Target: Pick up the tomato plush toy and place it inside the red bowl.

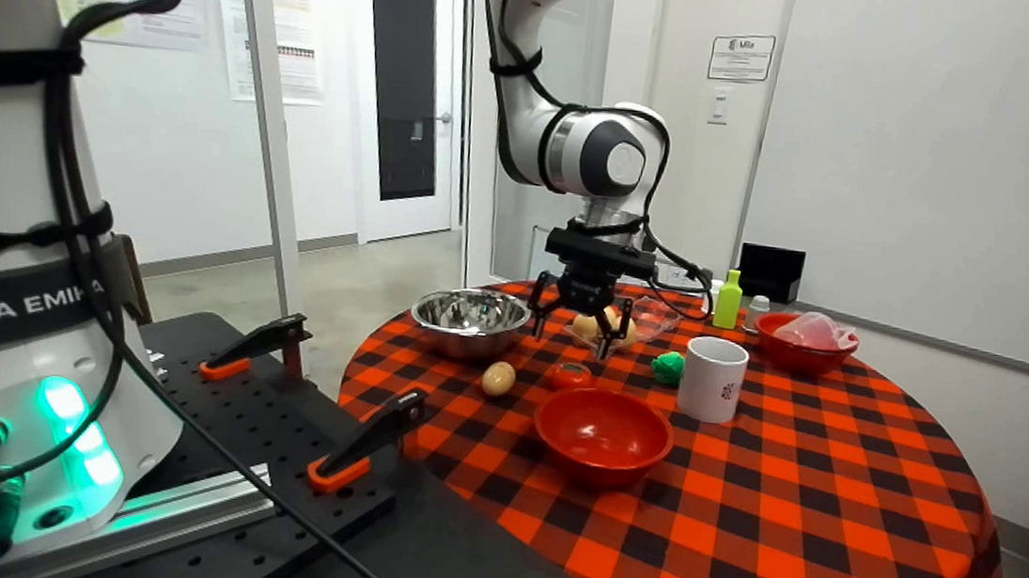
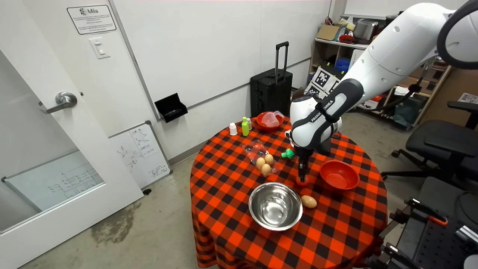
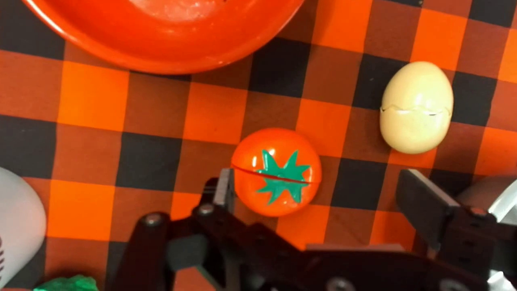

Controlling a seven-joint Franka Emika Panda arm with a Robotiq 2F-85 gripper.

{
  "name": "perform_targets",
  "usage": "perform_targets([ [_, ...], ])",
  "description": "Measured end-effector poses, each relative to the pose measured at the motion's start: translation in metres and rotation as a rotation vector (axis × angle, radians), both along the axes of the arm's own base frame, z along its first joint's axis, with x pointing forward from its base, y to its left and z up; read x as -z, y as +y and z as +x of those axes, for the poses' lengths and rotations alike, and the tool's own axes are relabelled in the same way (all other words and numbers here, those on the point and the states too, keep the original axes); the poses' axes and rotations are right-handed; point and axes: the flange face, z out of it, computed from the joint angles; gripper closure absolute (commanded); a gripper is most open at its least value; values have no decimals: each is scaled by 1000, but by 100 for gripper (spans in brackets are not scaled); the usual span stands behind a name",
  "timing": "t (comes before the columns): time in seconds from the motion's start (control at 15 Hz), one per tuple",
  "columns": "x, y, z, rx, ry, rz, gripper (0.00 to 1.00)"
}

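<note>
The tomato (image 3: 277, 172) lies on the checked tablecloth (image 3: 151, 161), outside the red bowl (image 1: 604, 435). Only the wrist view gives its detail: glossy orange-red skin, a green star-shaped top and a seam running across it. There the jaws of the gripper (image 3: 317, 182) stand spread wide, clasping nothing, and the tomato shows between them, closer to the left finger. In an exterior view the white mug (image 1: 711, 381) is in plain sight; the fingers there also show well apart, above the tablecloth, with the tomato just beyond the red bowl. In an exterior view three eggs (image 2: 266, 169) lie unobstructed in a clear carton (image 2: 254, 147); there the gripper is seen side-on, so its spread cannot be read, and it hides part of the tomato. The red bowl stands to the right there, the steel bowl (image 2: 275, 207) to the left and nearer. The single egg (image 3: 416, 107) appears in all three views, but the jagged line round its middle is plain only from the wrist. A green toy (image 1: 667, 368), left of the mug in an exterior view, enters the wrist view by just an edge. Both exterior views add, on the far side, a yellow-green bottle (image 1: 727, 302) and another red bowl (image 1: 801, 356) bearing a translucent pinkish vessel (image 1: 811, 330).
</note>
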Motion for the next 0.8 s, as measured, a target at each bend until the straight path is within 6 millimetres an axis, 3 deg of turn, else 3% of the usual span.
perform_targets([
  [0.8, 37, 3, 15, -73, 39, -53, 0],
])
